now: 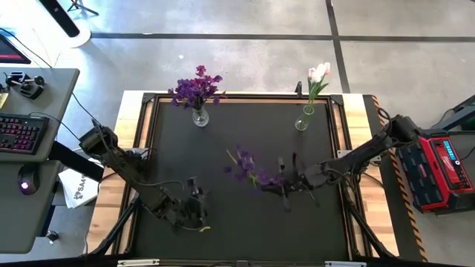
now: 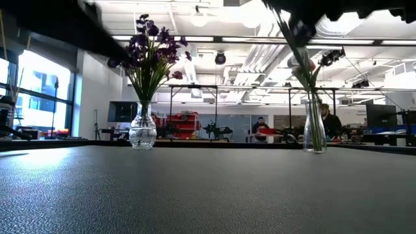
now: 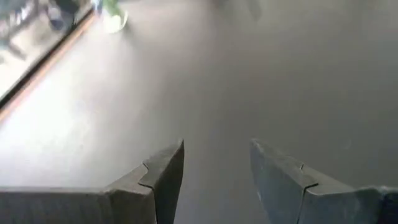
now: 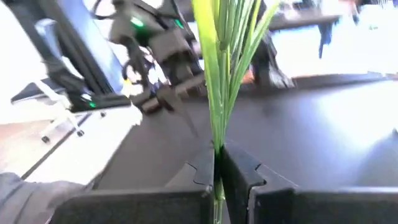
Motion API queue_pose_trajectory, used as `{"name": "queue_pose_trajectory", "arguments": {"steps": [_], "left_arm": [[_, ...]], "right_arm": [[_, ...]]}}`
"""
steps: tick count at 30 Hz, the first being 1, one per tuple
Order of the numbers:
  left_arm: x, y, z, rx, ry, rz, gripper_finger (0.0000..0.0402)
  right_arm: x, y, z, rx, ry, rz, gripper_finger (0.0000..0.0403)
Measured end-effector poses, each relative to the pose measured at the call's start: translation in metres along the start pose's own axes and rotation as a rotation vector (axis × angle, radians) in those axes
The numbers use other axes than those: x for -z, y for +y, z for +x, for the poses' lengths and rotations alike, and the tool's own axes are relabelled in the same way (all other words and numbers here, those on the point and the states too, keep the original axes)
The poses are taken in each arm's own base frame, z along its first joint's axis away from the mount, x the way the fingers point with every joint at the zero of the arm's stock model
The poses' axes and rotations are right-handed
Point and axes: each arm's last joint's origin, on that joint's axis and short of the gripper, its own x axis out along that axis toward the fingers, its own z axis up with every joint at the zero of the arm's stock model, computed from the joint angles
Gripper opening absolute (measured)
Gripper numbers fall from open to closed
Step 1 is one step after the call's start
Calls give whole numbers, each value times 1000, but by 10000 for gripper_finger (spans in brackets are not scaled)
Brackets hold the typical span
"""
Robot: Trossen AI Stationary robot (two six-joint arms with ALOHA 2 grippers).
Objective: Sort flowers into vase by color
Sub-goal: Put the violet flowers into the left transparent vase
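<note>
The tabletop (image 1: 245,222) is a dark, finely textured mat framed by pale wood edges, standing on a grey concrete floor (image 1: 237,59) crossed by dark lines. At its far edge a round glass vase (image 1: 200,116) holds a bunch of purple flowers (image 1: 196,88), and well apart to the right a slim glass vase (image 1: 303,119) holds pink and white tulips (image 1: 318,73). Near the middle, the right tool (image 1: 285,184) is clamped on the green stems (image 4: 227,68) of a purple flower spray (image 1: 245,167), whose blooms point left. The left tool (image 3: 217,180) hangs over bare mat near the front left, fingers apart and holding nothing. Beyond lie an open workshop with white ceiling pipes (image 2: 247,45), bright windows (image 2: 39,91), and a seated person (image 2: 260,127). A desk with a keyboard (image 1: 21,133) stands left.
</note>
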Motion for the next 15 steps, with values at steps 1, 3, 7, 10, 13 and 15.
{"name": "queue_pose_trajectory", "arguments": {"steps": [1,3,7,10,13,15], "left_arm": [[-3,-3,-1,11,-29,11,170],[-10,-7,-2,57,-77,26,170],[-22,-12,0,111,-158,113,170],[-31,-7,6,94,-197,144,170],[-40,3,20,113,-207,161,170],[-47,10,31,212,-210,175,170]], "right_arm": [[-2,2,2,-28,-33,-31,1],[-2,4,6,-88,-90,-86,1],[3,7,17,-221,-163,-159,1],[10,9,23,-266,-193,-174,1],[18,9,29,-267,-211,-188,1],[22,9,32,-264,-214,-194,1]]}}
